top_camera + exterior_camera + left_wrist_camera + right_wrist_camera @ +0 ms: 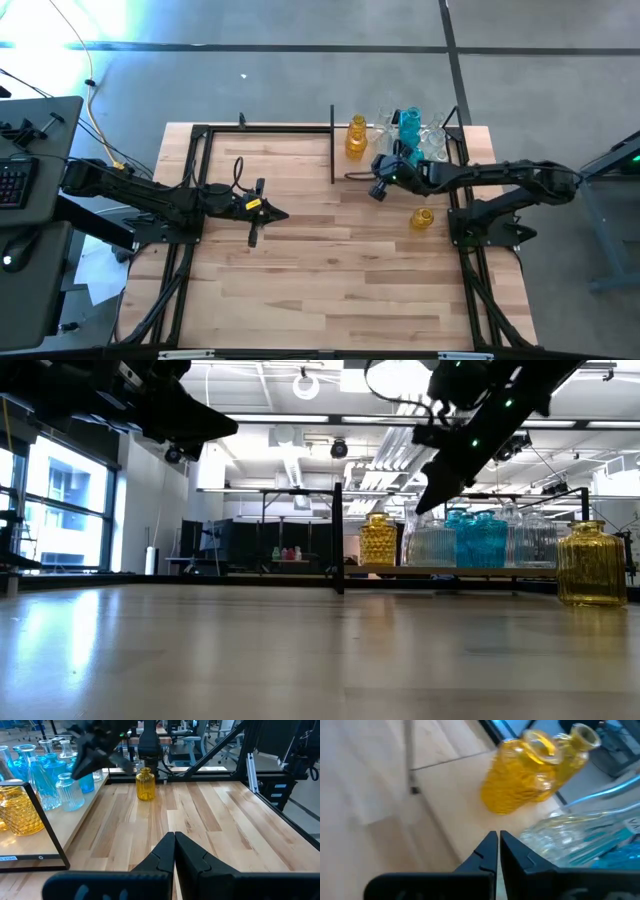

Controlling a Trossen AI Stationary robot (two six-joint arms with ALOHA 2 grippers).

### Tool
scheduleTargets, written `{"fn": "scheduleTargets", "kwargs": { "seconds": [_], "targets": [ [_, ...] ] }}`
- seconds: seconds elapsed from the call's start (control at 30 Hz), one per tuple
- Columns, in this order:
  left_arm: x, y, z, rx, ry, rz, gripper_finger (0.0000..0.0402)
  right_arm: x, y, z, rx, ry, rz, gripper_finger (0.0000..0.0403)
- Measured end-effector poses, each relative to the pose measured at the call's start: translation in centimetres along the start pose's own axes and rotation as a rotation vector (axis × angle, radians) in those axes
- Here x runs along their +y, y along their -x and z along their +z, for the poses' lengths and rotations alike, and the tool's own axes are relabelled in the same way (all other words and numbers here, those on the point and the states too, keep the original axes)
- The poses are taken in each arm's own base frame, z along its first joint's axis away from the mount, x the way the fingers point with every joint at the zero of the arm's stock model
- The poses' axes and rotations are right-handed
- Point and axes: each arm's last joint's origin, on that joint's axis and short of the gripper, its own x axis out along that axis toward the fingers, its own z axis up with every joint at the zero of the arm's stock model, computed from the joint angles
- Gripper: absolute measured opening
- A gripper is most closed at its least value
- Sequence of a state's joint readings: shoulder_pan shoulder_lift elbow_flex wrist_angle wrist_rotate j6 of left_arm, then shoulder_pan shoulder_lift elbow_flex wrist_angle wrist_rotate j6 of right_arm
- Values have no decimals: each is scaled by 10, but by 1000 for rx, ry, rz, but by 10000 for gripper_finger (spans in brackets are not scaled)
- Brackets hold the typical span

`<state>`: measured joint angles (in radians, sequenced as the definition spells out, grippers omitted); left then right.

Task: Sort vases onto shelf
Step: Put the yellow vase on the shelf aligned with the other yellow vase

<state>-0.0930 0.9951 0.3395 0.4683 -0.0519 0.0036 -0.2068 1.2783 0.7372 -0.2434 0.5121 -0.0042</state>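
Note:
Several vases stand in a cluster on the far part of the shelf (346,168). Two amber vases (356,137) are on its left, with clear vases (430,544) and teal vases (410,124) beside them. One more amber vase (422,218) stands upright on the tabletop near the right arm's base. My right gripper (497,839) is shut and empty. It hangs above the shelf, slanting down toward the amber and clear vases. My left gripper (174,839) is shut and empty above the table's left half.
The shelf's black end post (332,145) rises just left of the vase cluster. A black frame (200,130) runs along the table's far and left edges. Bare tabletop (330,280) stretches across the middle and near side.

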Motion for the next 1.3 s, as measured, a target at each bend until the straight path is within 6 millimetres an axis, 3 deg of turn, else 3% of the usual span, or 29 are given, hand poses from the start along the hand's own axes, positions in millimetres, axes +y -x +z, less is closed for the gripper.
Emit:
{"fn": "scheduleTargets", "kwargs": {
  "seconds": [0.13, 0.27, 0.43, 0.57, 0.73, 0.9, 1.1, 1.3],
  "targets": [
    [0, 0, 0, 0, 0, 0, 0, 16, 25, -3, -16, -17, 75, 0],
    [0, 0, 0, -1, 1, 0, 0, 45, 48, -12, -6, -31, 180, 0],
    [0, 0, 0, 0, 2, 0, 0, 84, 86, -32, -15, -67, 268, 0],
    [0, 0, 0, -1, 2, 0, 0, 104, 115, -51, 1, -147, 346, 0],
    [0, 0, 0, 0, 2, 0, 0, 112, 139, -74, 71, -264, 381, 3],
    [0, 0, 0, -1, 2, 0, 0, 117, 153, -88, 170, -364, 438, 35],
    [0, 0, 0, 0, 2, 0, 0, 120, 163, -98, 338, -471, 499, 81],
    [0, 0, 0, 0, 10, 0, 0, 115, 166, -110, 443, -536, 420, 101]
  ]
}}
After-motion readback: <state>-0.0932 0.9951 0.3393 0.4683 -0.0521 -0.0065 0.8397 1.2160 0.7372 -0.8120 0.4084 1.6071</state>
